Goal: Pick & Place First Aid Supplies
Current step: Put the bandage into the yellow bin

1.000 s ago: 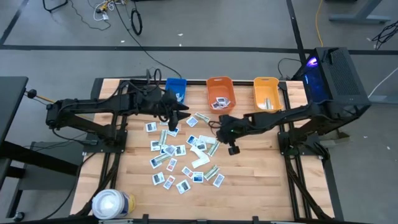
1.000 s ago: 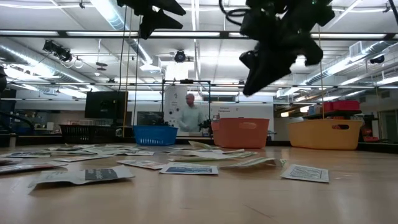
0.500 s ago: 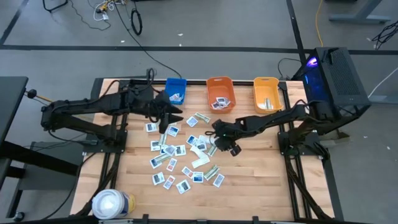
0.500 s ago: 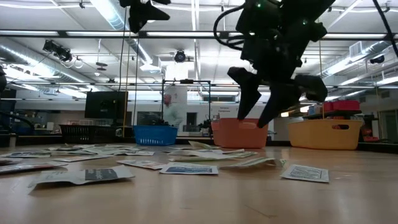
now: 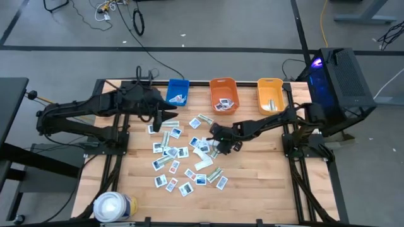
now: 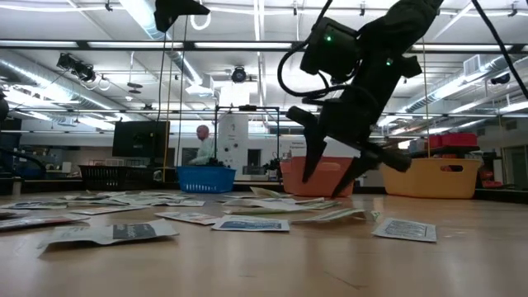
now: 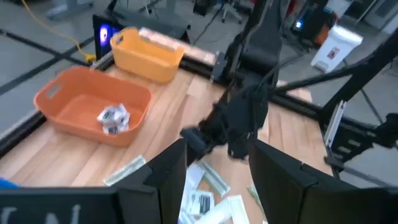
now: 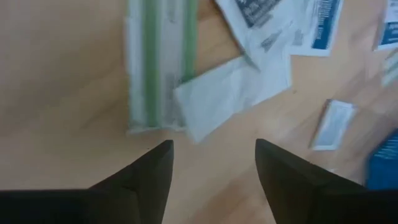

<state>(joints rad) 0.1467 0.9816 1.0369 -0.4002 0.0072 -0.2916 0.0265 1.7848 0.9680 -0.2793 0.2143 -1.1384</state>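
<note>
Right gripper [image 6: 334, 169] low over the packets [image 5: 183, 161] mid-surface [image 5: 265, 189], jaws wide, empty, above a green strip [image 8: 158, 62]. Left gripper [image 5: 169, 113] hovers near the blue bin [image 5: 178, 91], jaws part open, nothing seen held. Some packets in the orange bin [image 5: 223, 85].

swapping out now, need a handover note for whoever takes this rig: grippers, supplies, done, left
Right gripper: jaws open, empty, low over the packets near a greenish strip.
Left gripper: raised by the blue bin, nothing seen held.
Done: a few packets in the blue bin and orange bin, strips in the yellow bin.
Left: most packets lie loose on the table.
</note>
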